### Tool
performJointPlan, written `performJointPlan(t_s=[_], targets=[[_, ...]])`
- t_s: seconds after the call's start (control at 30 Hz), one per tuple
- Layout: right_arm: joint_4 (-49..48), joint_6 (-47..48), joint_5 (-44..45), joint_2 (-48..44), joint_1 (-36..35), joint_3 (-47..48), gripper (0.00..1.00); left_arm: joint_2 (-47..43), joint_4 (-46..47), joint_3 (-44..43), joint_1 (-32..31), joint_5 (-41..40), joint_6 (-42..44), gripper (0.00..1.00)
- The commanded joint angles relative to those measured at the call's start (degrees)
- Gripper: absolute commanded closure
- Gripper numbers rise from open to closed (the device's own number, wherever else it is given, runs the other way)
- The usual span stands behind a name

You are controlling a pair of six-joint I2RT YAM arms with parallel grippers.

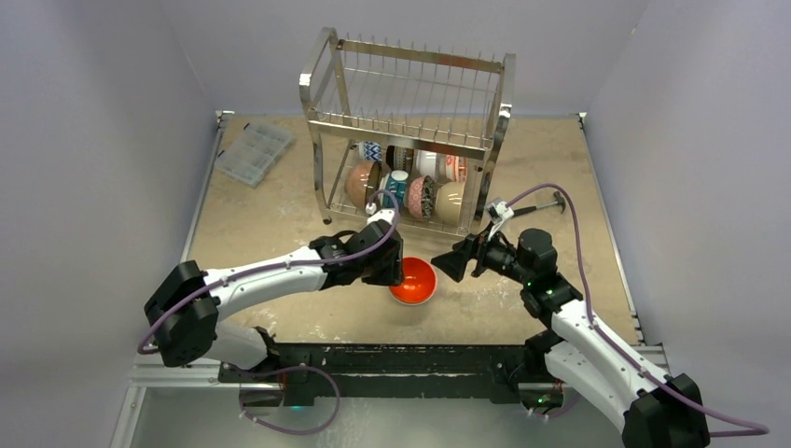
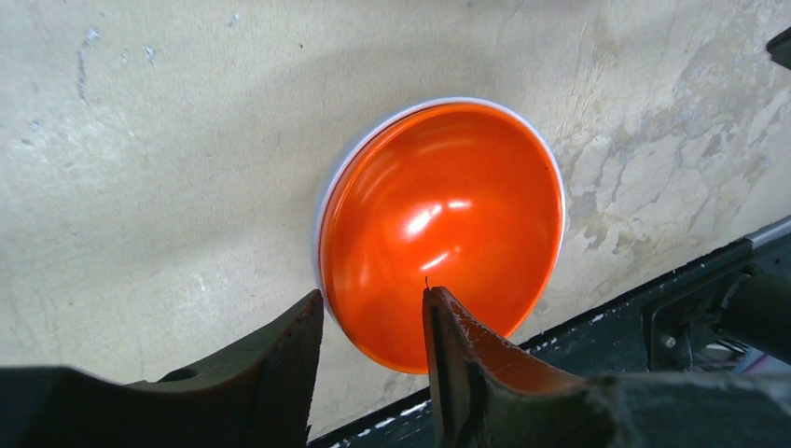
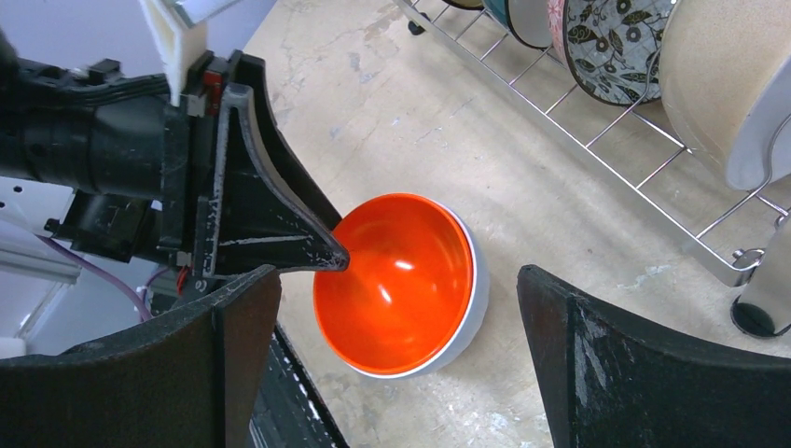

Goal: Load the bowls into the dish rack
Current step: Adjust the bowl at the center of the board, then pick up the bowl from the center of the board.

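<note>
Orange bowl was seen upright on table. Left gripper was set half-open above its rim, unpinched; right gripper was held wide alongside, probably for takeover.

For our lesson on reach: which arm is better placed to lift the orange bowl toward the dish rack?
Probably left: the left pincer is above the rim of the orange bowl. The right pincer is open, facing the bowl but apart from it.
</note>
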State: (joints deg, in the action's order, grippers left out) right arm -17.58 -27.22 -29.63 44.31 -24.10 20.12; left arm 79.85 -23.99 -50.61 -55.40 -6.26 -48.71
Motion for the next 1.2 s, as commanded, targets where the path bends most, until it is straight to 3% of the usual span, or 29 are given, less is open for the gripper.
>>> performJointPlan(t_s=[0.0,0.17,0.4,0.63,0.87,1.17], targets=[[-2.7,0.0,-1.0,-0.1,-0.3,-0.3,0.01,1.8,-6.2,-6.4,-2.8,-8.8,1.4,0.60],[-2.7,0.0,-1.0,-0.3,-0.3,-0.3,0.01,6.4,-11.6,-10.4,-5.7,-15.0,0.8,0.67],[-1.8,0.5,-0.7,-0.9,-0.3,-0.3,0.01,11.7,-18.8,-15.8,-9.2,-23.0,-1.0,0.71],[-1.8,0.6,-0.8,-1.0,-0.3,-0.4,0.01,12.5,-24.1,-20.0,-12.5,-30.0,-3.7,0.65],[-1.8,0.7,-0.9,-1.0,-0.3,-0.6,0.01,10.4,-25.3,-19.0,-12.8,-32.9,-4.6,0.61],[-1.2,0.8,-1.0,-1.6,-0.2,-0.4,0.01,16.3,-23.9,-19.6,-12.8,-31.6,-4.1,0.68]])
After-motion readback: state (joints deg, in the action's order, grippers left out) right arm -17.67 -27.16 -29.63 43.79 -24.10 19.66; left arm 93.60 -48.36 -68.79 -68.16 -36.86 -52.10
